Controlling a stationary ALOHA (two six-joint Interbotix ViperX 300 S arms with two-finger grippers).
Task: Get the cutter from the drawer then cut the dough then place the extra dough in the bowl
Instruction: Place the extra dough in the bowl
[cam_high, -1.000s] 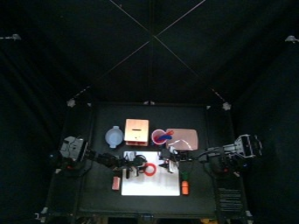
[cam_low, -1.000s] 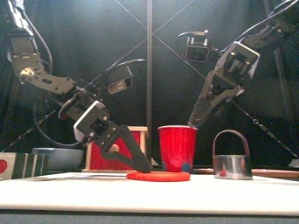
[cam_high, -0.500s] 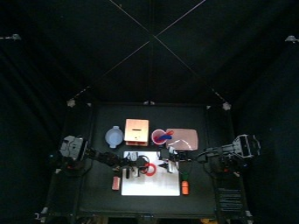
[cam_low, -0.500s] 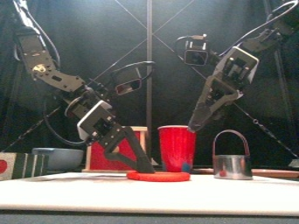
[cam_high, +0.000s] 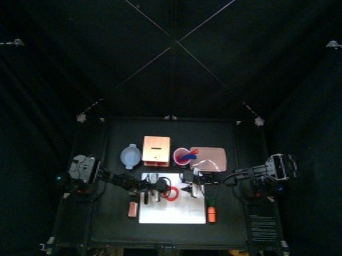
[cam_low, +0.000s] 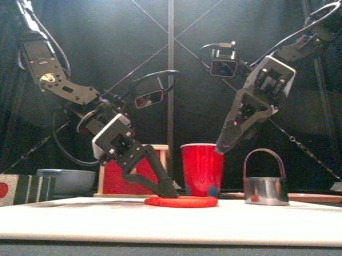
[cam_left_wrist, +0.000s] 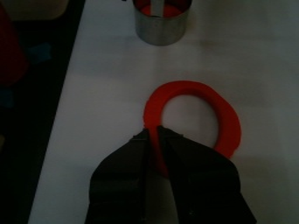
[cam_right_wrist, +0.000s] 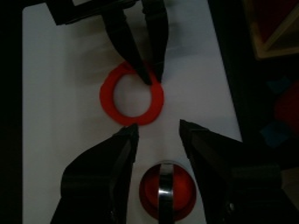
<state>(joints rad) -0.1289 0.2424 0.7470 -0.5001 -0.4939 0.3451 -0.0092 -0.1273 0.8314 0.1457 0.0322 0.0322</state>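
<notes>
Task item: the dough ring (cam_left_wrist: 187, 88), the extra dough left by the cut, lay flat on the white cutting board (cam_left_wrist: 105, 105).
Shape of item: near round, with no marked long axis and an open middle.
Bearing from left pincer: the ring lay directly ahead of the left pincer (cam_left_wrist: 156, 133), and its near rim met the jaw tips.
Left pincer state: the jaws were drawn almost together, leaving only a sliver between them. They appeared clenched on the ring's near rim, one jaw at each side of the band. In the front view the ring showed no lift off the board.
Right pincer state: the right pincer (cam_right_wrist: 159, 129) was released, with jaws spread wide and nothing held. It hung above the board and clear of the ring.
Cutter: the round metal cutter (cam_low: 265, 188) stood upright on the board on the right arm's side, well apart from the ring. Both wrist views showed red inside it.
Destination: the blue-grey bowl (cam_low: 67, 173) stood off the board on the left arm's side.
Nearer arm: the left, both to the ring and to the bowl.
Step in hand (judgement): lifting the extra dough for carriage to the bowl.
Risk (judgement): the soft band could sag or tear when held by one rim.
</notes>
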